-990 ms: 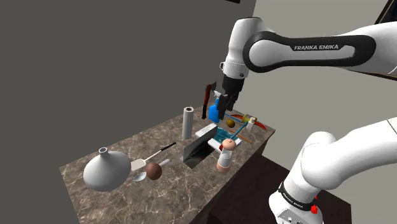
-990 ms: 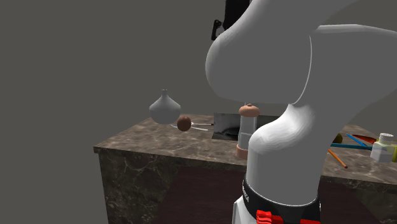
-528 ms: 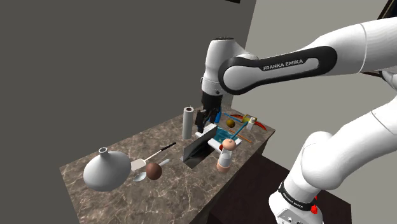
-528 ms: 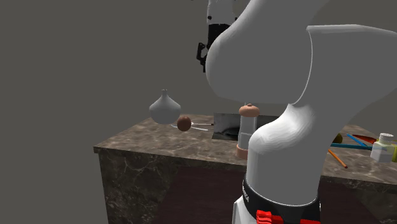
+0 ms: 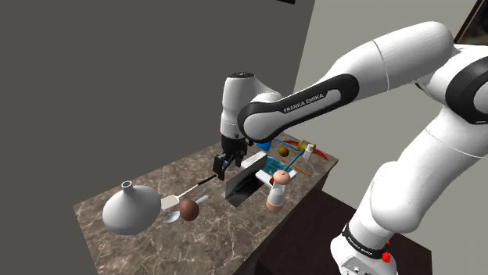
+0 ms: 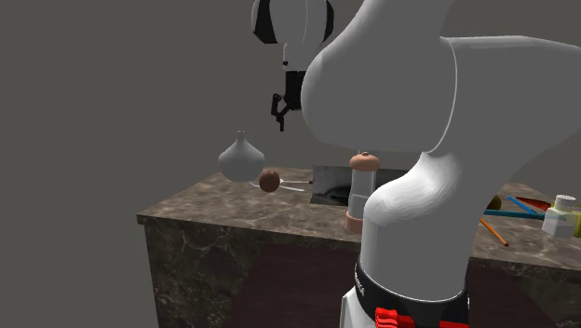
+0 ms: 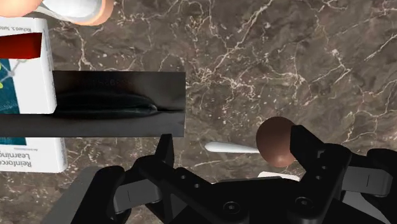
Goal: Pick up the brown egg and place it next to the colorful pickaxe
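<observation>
Dark marble counter (image 5: pixel 235 234), grey wall behind. Gripper (image 5: pixel 225 162) hangs above mid-counter, fingers spread apart, gripping nothing. Brown egg (image 5: pixel 188 208) sits on the counter by a white spoon (image 7: pixel 229 147), near a pale round vase (image 5: pixel 128 211), well apart from the colorful pickaxe (image 5: pixel 296 154) at the counter's far end. Wrist view: egg appears just beside one finger, down on the marble

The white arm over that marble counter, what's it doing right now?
The arm's black claw hangs open and empty above the marble counter. The brown egg it is meant to pick up lies on the counter beside a white vase, not yet grasped. The colorful pickaxe, where the egg should end up, lies at the counter's far end.
</observation>
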`<state>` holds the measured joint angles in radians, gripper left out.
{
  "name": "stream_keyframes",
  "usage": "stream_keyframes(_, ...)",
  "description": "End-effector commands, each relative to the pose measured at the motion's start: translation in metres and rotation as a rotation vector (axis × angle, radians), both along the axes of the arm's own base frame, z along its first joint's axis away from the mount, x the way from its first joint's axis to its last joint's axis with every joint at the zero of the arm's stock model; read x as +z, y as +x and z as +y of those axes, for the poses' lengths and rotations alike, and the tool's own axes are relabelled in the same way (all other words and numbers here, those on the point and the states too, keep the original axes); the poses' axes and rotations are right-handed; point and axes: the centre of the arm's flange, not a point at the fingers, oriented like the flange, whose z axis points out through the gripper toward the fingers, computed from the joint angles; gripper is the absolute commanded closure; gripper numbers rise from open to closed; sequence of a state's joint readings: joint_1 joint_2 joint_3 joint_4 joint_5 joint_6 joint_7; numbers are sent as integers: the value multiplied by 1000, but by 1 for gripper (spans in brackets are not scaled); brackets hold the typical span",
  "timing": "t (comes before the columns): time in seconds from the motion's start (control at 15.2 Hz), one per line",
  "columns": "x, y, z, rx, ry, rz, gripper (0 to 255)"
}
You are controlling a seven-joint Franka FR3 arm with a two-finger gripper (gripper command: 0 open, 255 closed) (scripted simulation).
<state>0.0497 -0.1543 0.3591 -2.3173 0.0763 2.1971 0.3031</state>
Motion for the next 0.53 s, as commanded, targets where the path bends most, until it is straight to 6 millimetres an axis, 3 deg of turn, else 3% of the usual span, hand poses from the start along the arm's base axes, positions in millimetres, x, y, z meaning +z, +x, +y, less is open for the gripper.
stream_keyframes(0.0,-17,10,15,-9,-2,-3,0)
stream_keyframes(0.46,-78,56,67,-36,-12,-8,0)
